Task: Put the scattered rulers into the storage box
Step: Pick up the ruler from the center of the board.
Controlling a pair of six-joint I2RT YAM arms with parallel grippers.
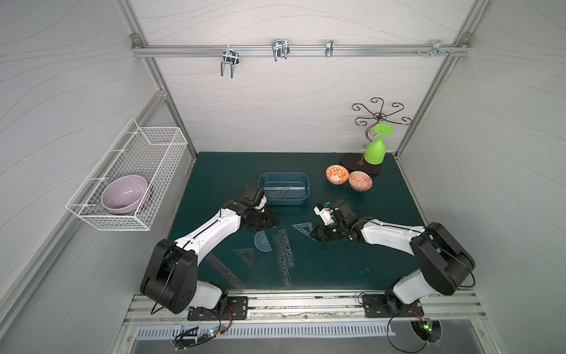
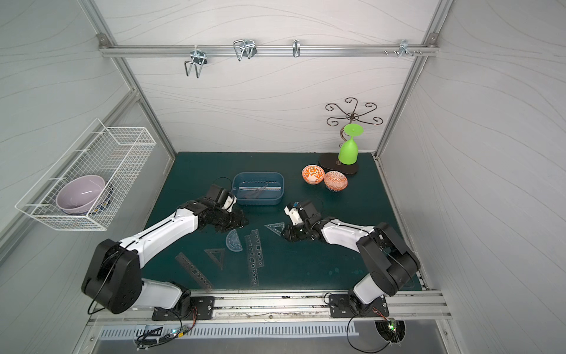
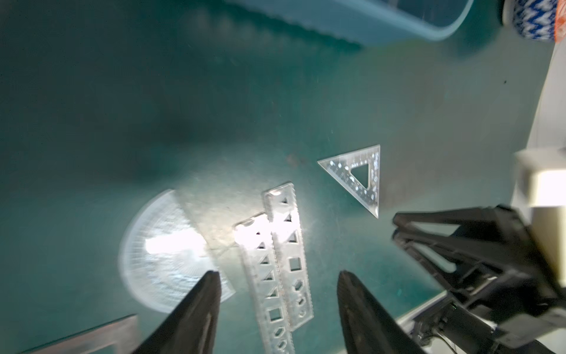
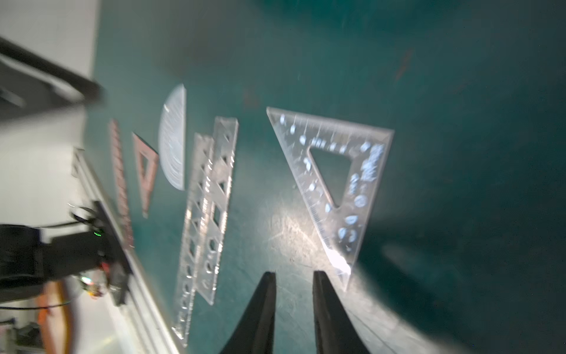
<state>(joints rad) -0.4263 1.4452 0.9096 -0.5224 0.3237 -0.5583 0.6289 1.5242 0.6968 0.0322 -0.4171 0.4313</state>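
Six rulers (image 2: 254, 251) lie on the green counter (image 1: 352, 260) in both top views, below the box (image 1: 291, 200), which sits just above frame centre with a straight ruler (image 1: 284, 187) along its floor. From left to right across the lower middle come a long stencil (image 1: 225, 272), a dark set square (image 1: 244, 251), a protractor (image 1: 262, 242), two overlapping stencils (image 1: 285, 249) and a clear set square (image 1: 298, 227). The left jaws hang between box and protractor and the right jaws sit at the clear set square's right corner; from here I cannot tell their gaps. In the left wrist view the left jaws, at the bottom edge, stand wide and empty. The overlapping stencils (image 3: 288, 249) show through the gap, the protractor (image 3: 159, 260) is lower left, the clear set square (image 3: 340, 170) right of centre, the box (image 3: 413, 21) at the top edge. In the right wrist view the right jaws, at the bottom edge, stand narrow with nothing between them. The clear set square (image 4: 360, 184) fills the centre, its lower tip just right of them, and the other rulers line the left side.
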